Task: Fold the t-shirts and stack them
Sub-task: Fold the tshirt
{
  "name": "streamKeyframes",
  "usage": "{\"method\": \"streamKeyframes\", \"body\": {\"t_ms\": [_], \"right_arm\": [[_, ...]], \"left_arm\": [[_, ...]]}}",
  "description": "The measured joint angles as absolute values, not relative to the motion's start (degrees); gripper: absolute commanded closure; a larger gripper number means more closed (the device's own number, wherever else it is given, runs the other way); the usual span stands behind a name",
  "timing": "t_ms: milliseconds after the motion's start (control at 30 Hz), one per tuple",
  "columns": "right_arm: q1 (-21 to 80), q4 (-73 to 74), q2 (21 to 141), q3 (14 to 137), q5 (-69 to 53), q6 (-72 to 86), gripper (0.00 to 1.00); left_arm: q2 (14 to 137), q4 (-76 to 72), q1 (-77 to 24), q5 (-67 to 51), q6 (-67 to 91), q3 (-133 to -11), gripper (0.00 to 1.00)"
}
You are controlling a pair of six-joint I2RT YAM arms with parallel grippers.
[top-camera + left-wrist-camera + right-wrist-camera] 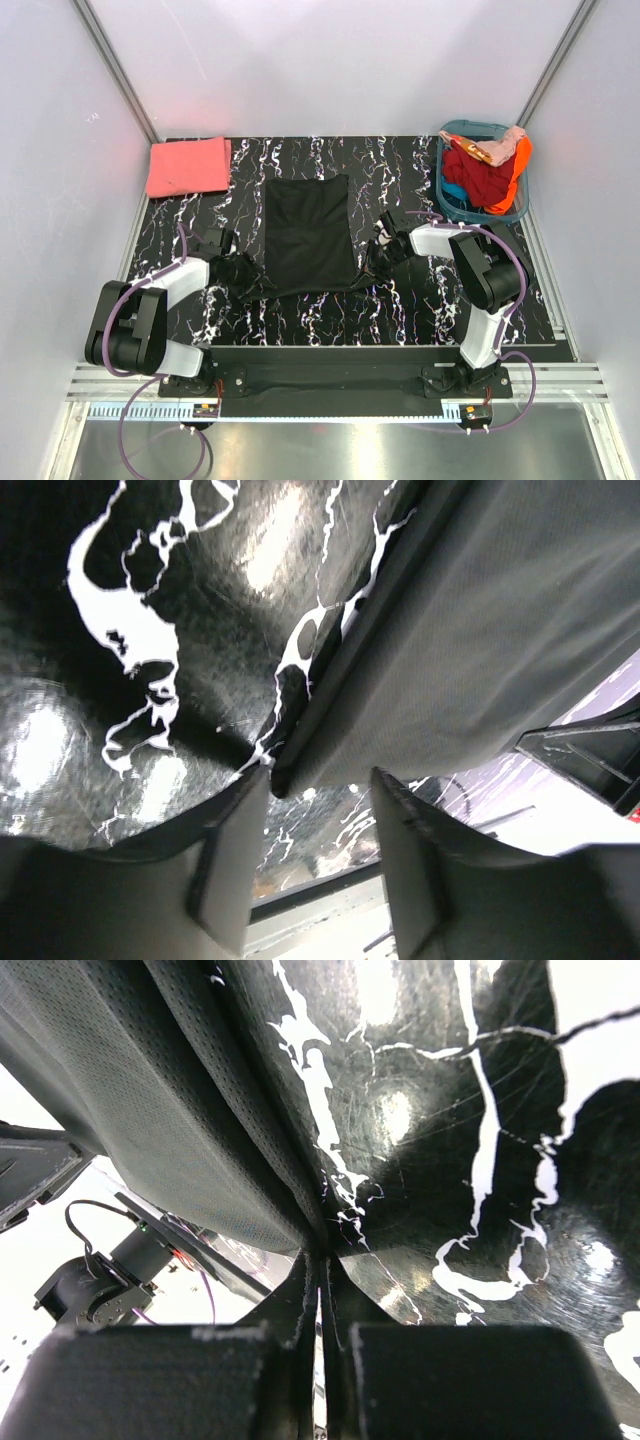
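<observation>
Black t-shirt [308,235]: we see it lying flat mid-table as a narrow rectangle, long axis running away from the arms. The sleeves look tucked in, so we judge the lengthwise fold done.
Left gripper [320,780]: spread, straddling the shirt's near-left corner. The hem sits between the fingers and nothing is clamped yet. It comes in low along the table [400,170], probably so one finger can slip under the cloth.
Right gripper [320,1265]: pressed together on the shirt's near-right edge, pinching the hem where it meets the tabletop.
Why both corners: we think holding the two near corners lets the near end lift evenly and carry over to the far end for a crosswise fold.
Coral-pink t-shirt [188,166]: folded at the far-left corner, well apart from the black one. We take it as the base of the stack.
Teal basket [441,175]: far right, holding red and orange garments.
Risk: if the left side pinches only the top layer, the fold would skew.
</observation>
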State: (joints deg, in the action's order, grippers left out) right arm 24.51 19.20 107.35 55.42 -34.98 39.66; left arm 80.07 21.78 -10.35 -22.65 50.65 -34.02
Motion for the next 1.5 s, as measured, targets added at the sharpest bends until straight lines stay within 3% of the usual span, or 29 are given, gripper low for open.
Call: {"method": "streamKeyframes", "body": {"t_ms": [233,267,333,433,767,967,1267,1500], "right_arm": [[24.6,19.4,107.4,55.7,-34.9,39.3,1.00],[24.6,19.5,107.4,55.7,-34.7,39.3,1.00],[24.6,19.7,107.4,55.9,-34.5,39.2,1.00],[24.6,19.9,107.4,56.2,-34.1,38.8,1.00],[26.0,22.5,105.8,57.5,-31.0,35.3,1.00],[29.1,24.1,96.6,54.6,-28.9,34.5,1.00],[36.1,26.8,77.4,41.0,-27.5,39.7,1.00],[36.4,36.4,67.5,43.2,-24.5,41.9,1.00]], "left_arm": [[80.3,20.8,-10.1,-22.7,52.5,-33.2,0.57],[80.4,20.8,-10.1,-22.7,52.6,-33.2,0.61],[80.7,20.7,-10.1,-22.7,52.8,-33.2,0.81],[82.2,20.2,-10.0,-22.9,52.2,-33.2,1.00],[80.4,24.0,-10.7,-20.1,45.1,-35.5,1.00],[65.9,31.2,-15.6,-17.5,43.3,-34.4,1.00],[40.7,44.7,-22.5,-16.6,48.4,-27.2,1.00],[37.2,54.2,-22.8,-16.3,51.1,-32.6,1.00]]}}
